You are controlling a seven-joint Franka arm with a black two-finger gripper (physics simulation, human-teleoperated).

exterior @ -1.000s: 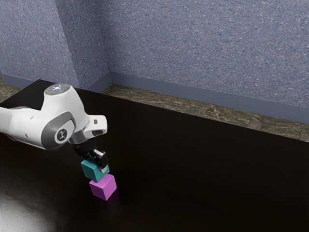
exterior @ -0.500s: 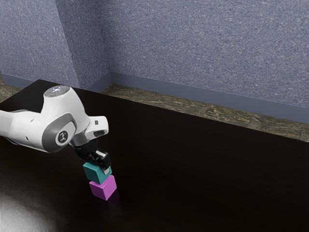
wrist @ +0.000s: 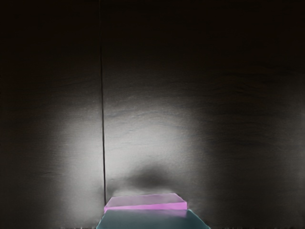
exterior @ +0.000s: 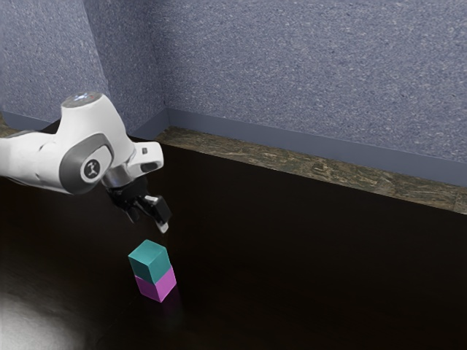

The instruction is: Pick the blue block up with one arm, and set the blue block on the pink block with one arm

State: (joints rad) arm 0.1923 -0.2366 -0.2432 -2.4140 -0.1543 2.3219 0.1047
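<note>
The blue block [exterior: 149, 260], teal in colour, rests squarely on top of the pink block [exterior: 156, 284] on the dark table. My gripper [exterior: 149, 216] hangs open a short way above the stack, touching neither block. In the wrist view the blue block [wrist: 152, 220] lies just under the hand, with an edge of the pink block [wrist: 145, 202] showing beyond it.
The dark table [exterior: 306, 248] stretches broadly to the exterior view's right of the stack. Its far edge meets a strip of speckled floor [exterior: 292, 162] before the grey wall. A thin seam [wrist: 102, 105] runs across the tabletop in the wrist view.
My gripper has let go of the blue block and risen up and slightly to the exterior view's left. The blue block stays on the pink block.
</note>
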